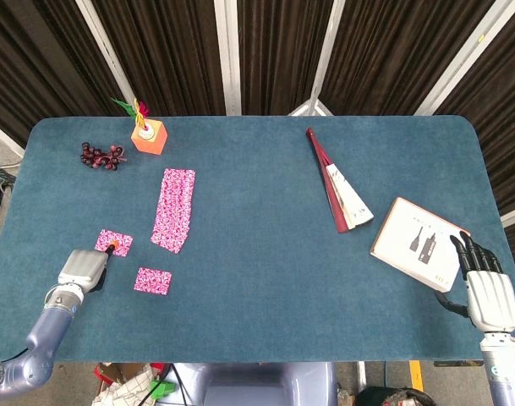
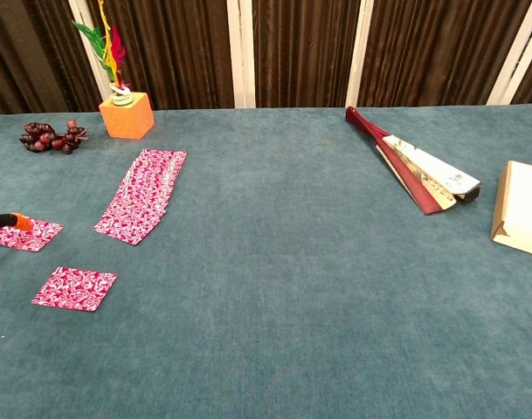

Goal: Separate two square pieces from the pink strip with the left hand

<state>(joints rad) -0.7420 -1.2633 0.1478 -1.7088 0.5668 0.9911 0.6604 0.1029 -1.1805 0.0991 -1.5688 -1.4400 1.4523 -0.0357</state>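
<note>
Two pink squares, one (image 1: 113, 243) touched by an orange fingertip (image 1: 111, 248) of the left robot hand (image 1: 82, 269), the other (image 1: 152, 280) lying free, are seen left of the pink strip (image 1: 174, 210). That hand is nearly closed; the right robot hand (image 1: 487, 288) is held released beside a booklet (image 1: 416, 243).

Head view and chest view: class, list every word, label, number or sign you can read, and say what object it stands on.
No text can be read in either view.
White square booklet: dark bottle-shaped figures and small marks, too small to read.
Folded dark red fan with cream paper: faint dark marks on the paper, blurred.
Pink patterned strip, orange cube holder: pattern only, no lettering.
</note>
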